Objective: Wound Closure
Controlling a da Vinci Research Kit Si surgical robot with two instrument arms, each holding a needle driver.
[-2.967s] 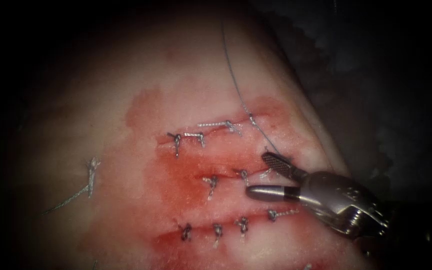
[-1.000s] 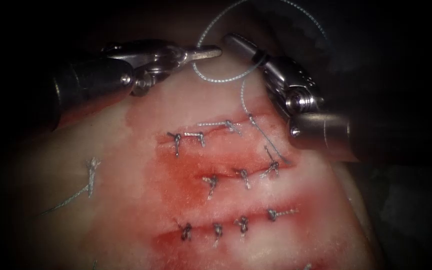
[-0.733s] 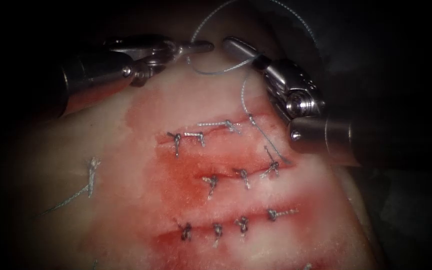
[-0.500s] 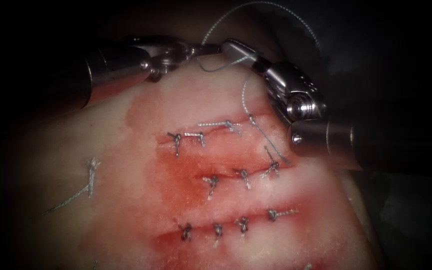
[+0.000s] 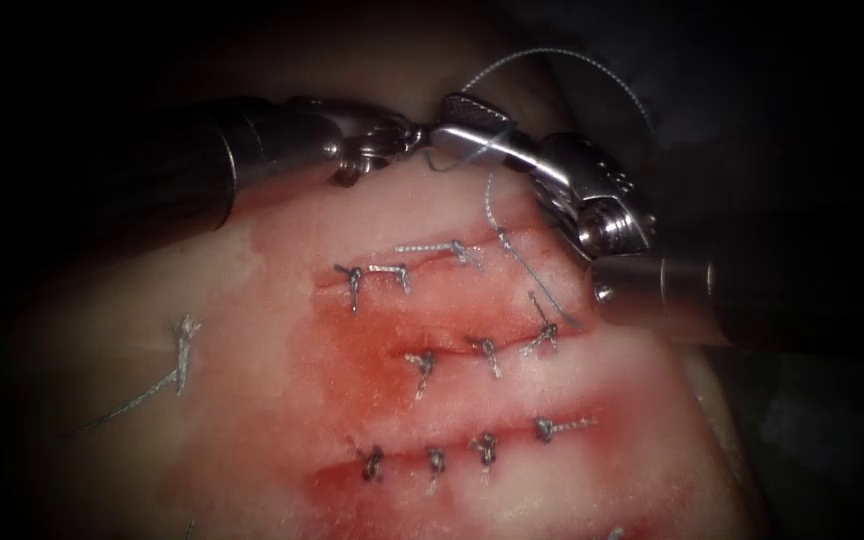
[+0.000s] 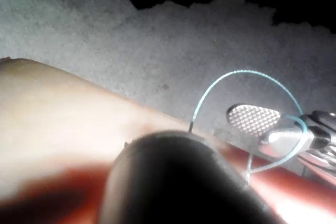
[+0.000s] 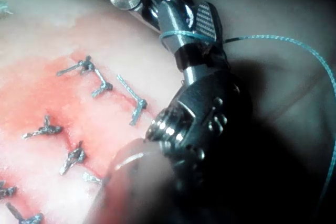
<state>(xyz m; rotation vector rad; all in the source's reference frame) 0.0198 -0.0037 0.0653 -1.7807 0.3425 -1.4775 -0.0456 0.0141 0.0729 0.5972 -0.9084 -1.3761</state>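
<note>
The pink tissue [image 5: 252, 400] carries three stitched cuts with red fluid around them. At its far edge my two tools meet tip to tip. The right tool [image 5: 447, 120] stands open, one ridged pad [image 5: 472, 103] facing up, with thread [image 5: 552, 58] wound round it. From the stitch [image 5: 502, 240] at the right end of the top cut, thread rises to this tool. The left tool [image 5: 414, 135] comes in from the left, its slim jaws shut on the thread right at the open right jaws. Up close, the right tool [image 7: 189, 17] has thread [image 7: 273, 39] crossing it. The ridged pad [image 6: 252, 119] sits under a thread arc [image 6: 236, 74].
Knotted stitches [image 5: 432, 465] line the two lower cuts, with short cut ends. A loose thread piece [image 5: 182, 350] lies on the tissue left of the cuts. A grey drape [image 6: 157, 40] lies beyond the tissue's far edge.
The left tool has moved right until its tip meets the right tool. The thread loop between them has shrunk. The right jaws have parted. Three seconds ago the right tool was alone at the lower right.
</note>
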